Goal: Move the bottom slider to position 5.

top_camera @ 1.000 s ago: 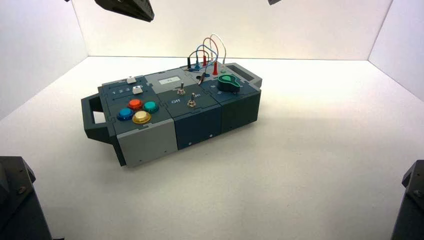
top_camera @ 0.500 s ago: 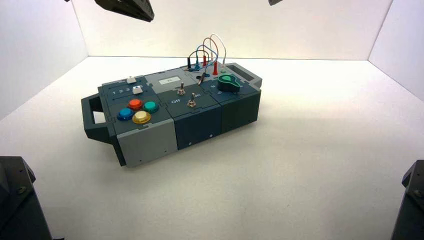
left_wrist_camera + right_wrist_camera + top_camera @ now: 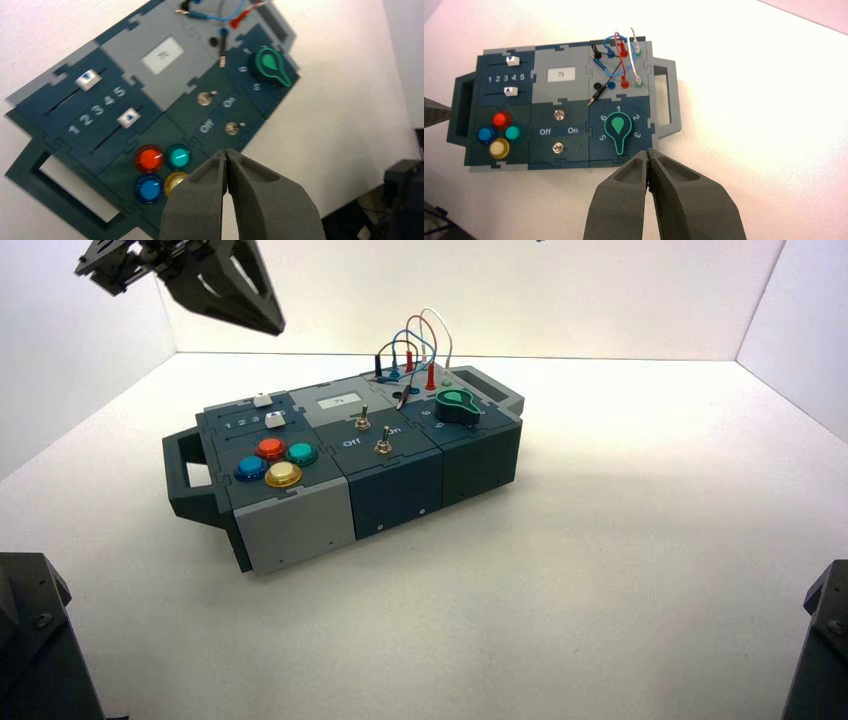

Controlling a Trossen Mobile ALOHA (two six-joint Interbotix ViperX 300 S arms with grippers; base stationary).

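The bottom slider [image 3: 275, 419] is a small off-white knob on the box's left end, just behind the coloured buttons. In the left wrist view the bottom slider [image 3: 129, 118] sits about level with the numeral 4; it also shows in the right wrist view [image 3: 511, 91]. Its twin knob [image 3: 88, 80] sits on the farther track. My left gripper [image 3: 268, 325] hangs high above and behind the box's left end, shut and empty [image 3: 226, 152]. My right gripper [image 3: 648, 152] is shut and empty, high above the box's knob side.
The box [image 3: 290, 520] also bears red, teal, blue and yellow buttons [image 3: 272, 448], two toggle switches [image 3: 382, 446], a green knob [image 3: 456, 405], looped wires [image 3: 410, 340], a small display reading 71 [image 3: 561, 74] and end handles [image 3: 183, 475]. Dark arm bases [image 3: 35, 640] stand at the near corners.
My left gripper has dropped and swung left into the high view; before, only its tip showed at the top edge. The box and slider have not moved.
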